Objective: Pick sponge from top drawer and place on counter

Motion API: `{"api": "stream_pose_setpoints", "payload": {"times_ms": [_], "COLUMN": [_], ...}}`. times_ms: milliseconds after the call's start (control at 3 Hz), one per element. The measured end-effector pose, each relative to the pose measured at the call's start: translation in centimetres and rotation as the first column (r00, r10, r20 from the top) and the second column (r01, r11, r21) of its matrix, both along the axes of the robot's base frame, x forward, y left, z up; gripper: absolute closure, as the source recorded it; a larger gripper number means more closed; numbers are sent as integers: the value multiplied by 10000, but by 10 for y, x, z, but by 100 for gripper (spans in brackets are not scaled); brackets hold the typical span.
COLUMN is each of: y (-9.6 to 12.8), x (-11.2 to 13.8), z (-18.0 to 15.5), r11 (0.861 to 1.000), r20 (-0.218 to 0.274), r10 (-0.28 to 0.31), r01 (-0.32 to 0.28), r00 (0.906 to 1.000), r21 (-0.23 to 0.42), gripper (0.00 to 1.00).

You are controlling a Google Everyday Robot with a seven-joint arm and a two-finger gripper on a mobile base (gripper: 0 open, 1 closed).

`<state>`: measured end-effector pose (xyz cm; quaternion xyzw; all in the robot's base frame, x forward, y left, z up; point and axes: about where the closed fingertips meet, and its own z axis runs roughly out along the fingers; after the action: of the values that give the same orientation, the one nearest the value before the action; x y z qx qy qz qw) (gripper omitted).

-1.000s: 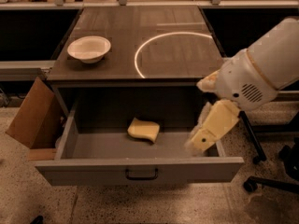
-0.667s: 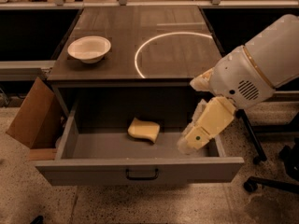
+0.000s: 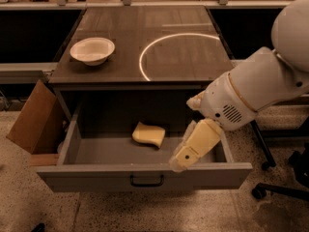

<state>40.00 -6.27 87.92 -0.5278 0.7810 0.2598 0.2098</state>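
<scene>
The pale yellow sponge (image 3: pixel 148 134) lies on the floor of the open grey top drawer (image 3: pixel 145 177), near its middle. The drawer has a small dark handle (image 3: pixel 147 181) on its front panel. The counter (image 3: pixel 145 47) above is dark wood-grain with a bright circular arc (image 3: pixel 145 57). My gripper (image 3: pixel 181 161) hangs over the right part of the drawer, to the right of the sponge and apart from it, low near the front panel. The white arm (image 3: pixel 256 91) reaches in from the right.
A white bowl (image 3: pixel 92 50) stands on the counter's left side. A brown cardboard box (image 3: pixel 34 124) leans by the drawer's left side. Chair wheels (image 3: pixel 260 192) stand on the floor at the right. A light wooden surface runs behind the counter.
The arm and gripper have moved left and a little down, closer to the sponge. The sponge, the bowl and the drawer have not moved.
</scene>
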Motion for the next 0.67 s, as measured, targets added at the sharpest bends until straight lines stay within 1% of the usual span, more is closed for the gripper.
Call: {"api": "stream_pose_setpoints", "payload": {"times_ms": [333,667], "y": [24,24], "x": [14,14], "z": [-54,-54], "r11": [9991,9991], "r20": [91,91], "r10": [-225,-224], "r01": [221,221], "r00": [9997,9997], "r21": [360,360], "gripper": [0,0]}}
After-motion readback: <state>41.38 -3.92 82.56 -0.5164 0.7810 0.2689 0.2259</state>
